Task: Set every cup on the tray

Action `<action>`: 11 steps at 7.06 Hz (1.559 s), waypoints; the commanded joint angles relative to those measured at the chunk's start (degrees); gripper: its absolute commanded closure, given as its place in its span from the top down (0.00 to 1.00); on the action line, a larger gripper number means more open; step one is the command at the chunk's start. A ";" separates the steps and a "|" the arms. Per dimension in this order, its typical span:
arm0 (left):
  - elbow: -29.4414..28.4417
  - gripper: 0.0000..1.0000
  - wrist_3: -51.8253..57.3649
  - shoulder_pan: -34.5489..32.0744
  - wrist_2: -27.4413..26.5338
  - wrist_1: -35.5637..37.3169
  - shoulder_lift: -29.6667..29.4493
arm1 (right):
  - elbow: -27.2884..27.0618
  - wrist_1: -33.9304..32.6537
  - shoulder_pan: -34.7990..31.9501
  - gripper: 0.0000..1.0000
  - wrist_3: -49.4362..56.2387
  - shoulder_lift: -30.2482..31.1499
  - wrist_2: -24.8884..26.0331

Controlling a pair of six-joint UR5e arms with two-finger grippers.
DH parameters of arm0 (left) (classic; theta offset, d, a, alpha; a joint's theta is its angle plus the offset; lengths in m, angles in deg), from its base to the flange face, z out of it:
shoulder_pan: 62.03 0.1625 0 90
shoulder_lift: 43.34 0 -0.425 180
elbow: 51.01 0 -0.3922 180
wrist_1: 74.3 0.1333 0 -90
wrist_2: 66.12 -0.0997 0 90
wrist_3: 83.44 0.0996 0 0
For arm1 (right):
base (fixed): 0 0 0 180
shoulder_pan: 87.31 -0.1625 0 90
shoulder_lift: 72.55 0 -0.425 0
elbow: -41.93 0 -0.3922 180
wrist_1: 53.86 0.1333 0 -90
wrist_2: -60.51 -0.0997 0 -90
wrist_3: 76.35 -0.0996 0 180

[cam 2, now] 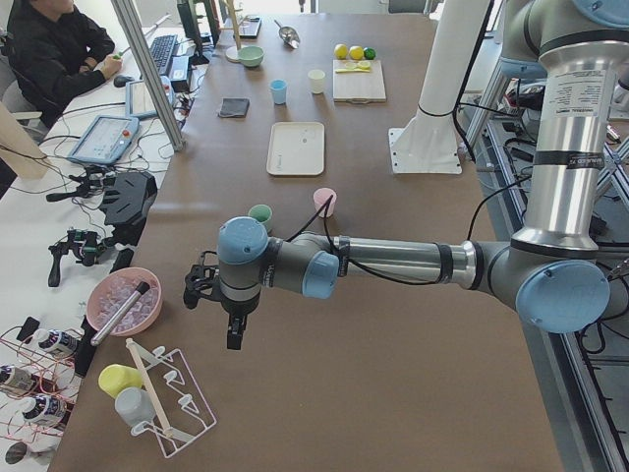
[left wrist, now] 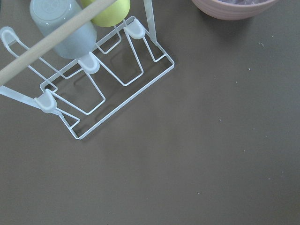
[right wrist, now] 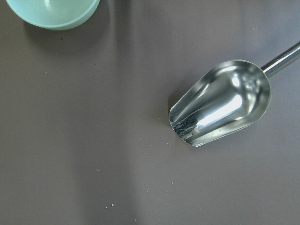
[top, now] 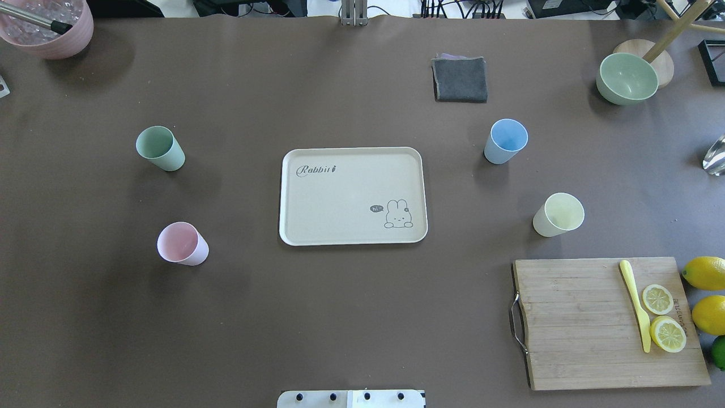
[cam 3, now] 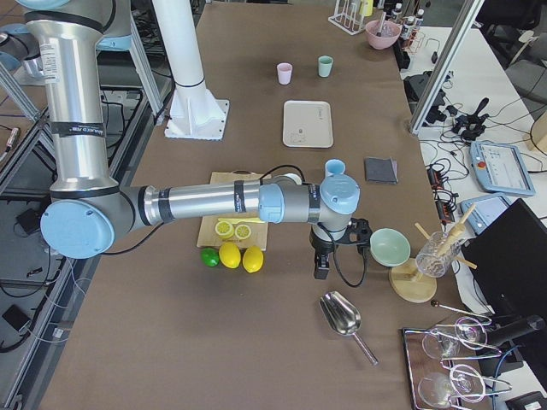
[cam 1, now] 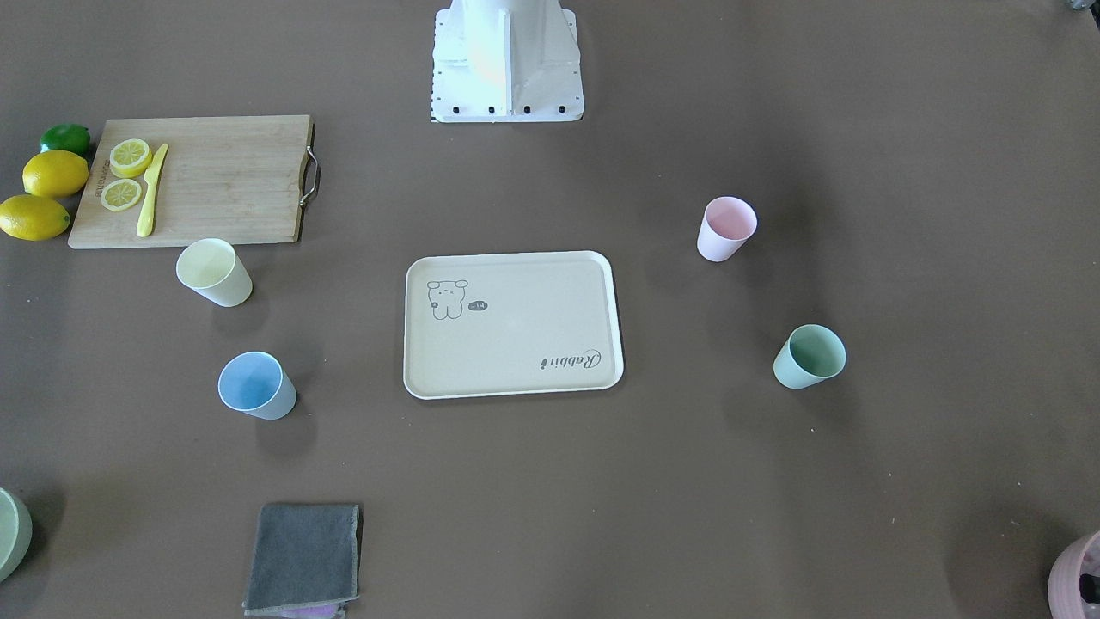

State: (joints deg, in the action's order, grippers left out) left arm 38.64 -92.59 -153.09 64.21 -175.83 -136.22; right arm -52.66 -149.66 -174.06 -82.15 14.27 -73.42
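Bench [top: 351,317] seen from overhead, robot base at the lower edge. The tray [top: 351,170] lies flat at the centre, its "Rabbit" lettering at the far corner on the robot's left. All four cups stand upright on the bench, each well apart from the tray.

On the robot's left are the mint green cup [top: 160,148], farther from the base, and the pink cup [top: 182,243], nearer to it. On the robot's right are the blue cup [top: 506,141], farther out, and the yellow cup [top: 558,214], near the far edge of the cutting board [top: 583,323].

The board carries two lemon slices [top: 657,299] and a yellow knife [top: 637,306]. Whole lemons [top: 705,272] and a lime [top: 719,351] lie just beside it. A folded grey cloth [top: 460,79], a green bowl [top: 626,78] and a pink pot [top: 48,28] sit along the far side.

The left claw [cam 2: 234,334] hangs over the bench's left end, near the pink pot and a wire rack [left wrist: 93,89]. The right claw [cam 3: 320,266] hangs over the right end, between the green bowl and a metal scoop [right wrist: 220,103]. Both claws show only in the side views, so one cannot tell whether either is spread or pressed together.
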 commanded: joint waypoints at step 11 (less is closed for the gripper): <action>-0.98 0.98 0.01 -0.17 0.63 -0.59 0.50 | 0.29 0.09 0.00 1.00 -0.18 -0.07 -0.98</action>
State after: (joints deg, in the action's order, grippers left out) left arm 37.26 -92.53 -153.29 64.80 -176.40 -135.76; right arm -52.58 -149.64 -174.05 -82.29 14.18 -74.36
